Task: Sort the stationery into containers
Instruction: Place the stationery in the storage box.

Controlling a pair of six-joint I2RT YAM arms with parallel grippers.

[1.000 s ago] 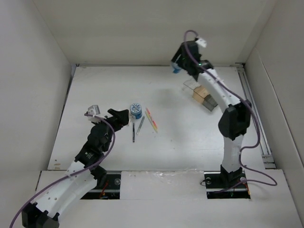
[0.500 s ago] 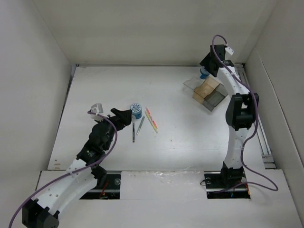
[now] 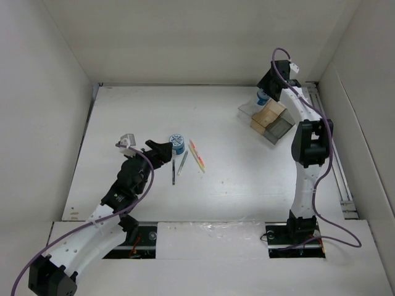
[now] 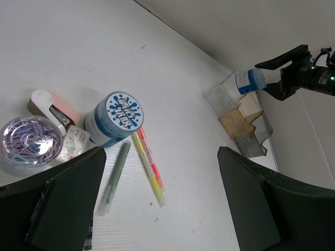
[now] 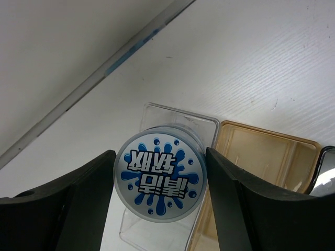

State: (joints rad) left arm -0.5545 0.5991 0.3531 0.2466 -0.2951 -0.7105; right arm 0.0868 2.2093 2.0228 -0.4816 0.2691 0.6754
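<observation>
Hiding beneath left tool (image 3: pixel 165 152) overhead: stapler (image 4: pixel 52 107)

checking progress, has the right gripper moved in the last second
Yes. The right gripper, holding a blue-and-white roll, has swung rightward, from left of the organizer tray to over its far end.

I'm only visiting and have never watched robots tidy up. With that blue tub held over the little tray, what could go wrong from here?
1. The blue tub, held by the right gripper, looks nearly as wide as the clear compartment below it. It might catch the rim and tip out.
2. The open left gripper hovers over a second tub with a grey pen and a yellow marker right beside it. Grabbing one could scatter the others.
</observation>
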